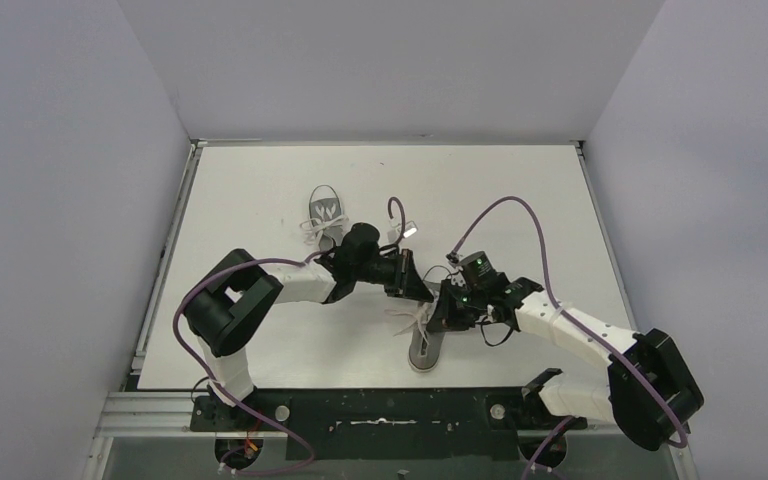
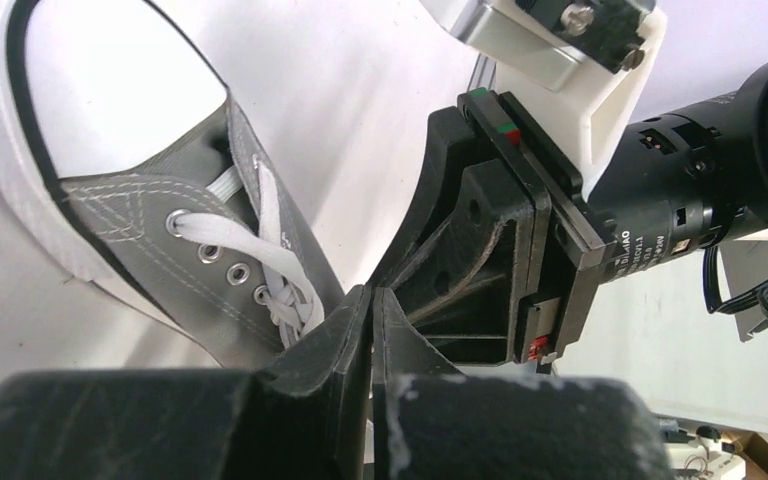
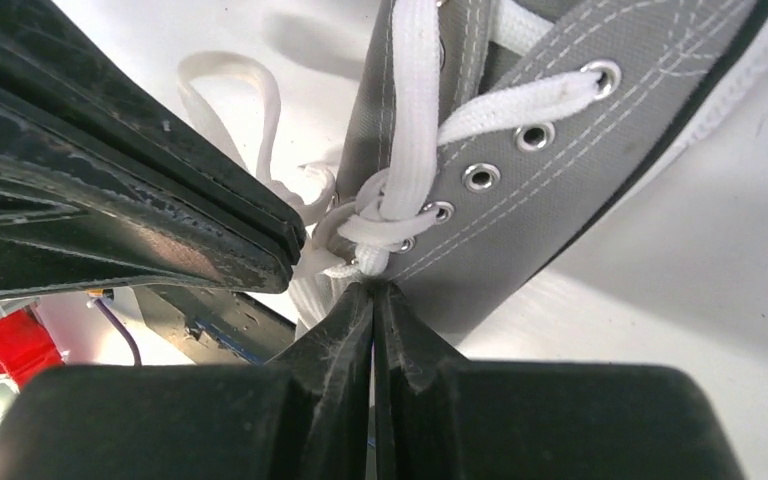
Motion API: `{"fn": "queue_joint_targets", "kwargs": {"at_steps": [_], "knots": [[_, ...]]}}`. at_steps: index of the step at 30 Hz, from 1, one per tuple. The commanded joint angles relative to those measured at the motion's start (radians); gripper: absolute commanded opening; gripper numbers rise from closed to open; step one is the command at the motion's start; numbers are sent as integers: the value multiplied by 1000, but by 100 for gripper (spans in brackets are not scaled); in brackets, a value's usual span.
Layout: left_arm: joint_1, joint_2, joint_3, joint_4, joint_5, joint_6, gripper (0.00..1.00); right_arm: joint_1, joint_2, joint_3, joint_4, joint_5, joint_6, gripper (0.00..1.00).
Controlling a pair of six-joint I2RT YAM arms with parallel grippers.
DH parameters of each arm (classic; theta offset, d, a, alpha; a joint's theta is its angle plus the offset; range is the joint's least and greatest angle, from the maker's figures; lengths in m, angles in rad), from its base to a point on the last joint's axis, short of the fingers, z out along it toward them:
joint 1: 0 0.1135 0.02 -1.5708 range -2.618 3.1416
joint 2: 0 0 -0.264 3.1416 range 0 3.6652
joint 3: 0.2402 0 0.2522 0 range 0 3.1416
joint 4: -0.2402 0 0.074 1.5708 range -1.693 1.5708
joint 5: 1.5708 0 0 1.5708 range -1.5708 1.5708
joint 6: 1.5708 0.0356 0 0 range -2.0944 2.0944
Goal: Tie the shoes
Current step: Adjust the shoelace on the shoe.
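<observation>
Nearest the right wrist lens: right gripper (image 3: 372, 290), jaws pressed together, tips touching the first crossing of the white laces (image 3: 370, 230) beside the lowest eyelets (image 3: 480, 177) of the near grey sneaker (image 3: 560, 200). Strand nipped between the tips or merely touched: not resolvable.

At 10 o'clock of that crossing: left gripper (image 3: 285, 245), likewise closed, tip against the same bundle of lace. Grip on a strand again not resolvable.

Beyond, at 11 o'clock: one loose lace loop (image 3: 225, 85) lying flat on the white table (image 3: 720, 330), not drawn into a bow.

From above, near to far:
- Both arms bent inward, meeting over the laced part of the near sneaker, which sits at 6 o'clock of the table centre.
- Second sneaker (image 1: 325, 212) well apart at 10 o'clock of the first, untouched, lace ends trailing at its 7 o'clock side, no bow discernible.

Judged stage: early to middle of the first shoe, with laces crossed and apparently half-knotted, loops not yet formed or pulled tight.

Judged remainder: finishing of the bow on the near sneaker, then the whole tie on the far one.
</observation>
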Motion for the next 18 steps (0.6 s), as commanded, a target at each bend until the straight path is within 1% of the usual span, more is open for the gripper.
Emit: {"fn": "queue_joint_targets", "kwargs": {"at_steps": [1, 4, 7, 8, 9, 11, 13, 15, 18], "knots": [[-16, 3, 61, 65, 22, 11, 0, -16, -52, 13, -42, 23, -3, 1], [-20, 21, 79, 85, 50, 1, 0, -26, -106, 40, -83, 25, -29, 16], [-19, 44, 94, 125, 93, -6, 0, -62, -168, 30, -63, 26, -75, 37], [-19, 60, 106, 143, 123, -15, 0, -79, -189, 18, -46, 26, -94, 42], [-17, 108, 123, 195, 179, -57, 0, -171, -236, -28, 64, -30, -116, 50], [-12, 128, 121, 234, 200, -72, 0, -257, -234, -47, 120, -126, -119, 51], [-14, 143, 132, 232, 208, -69, 0, -320, -231, -51, 135, -178, -132, 52], [-28, 157, 154, 213, 216, -52, 0, -369, -235, -44, 111, -193, -157, 52], [-43, 164, 197, 136, 224, -5, 0, -433, -237, -18, 35, -189, -203, 52]]}}
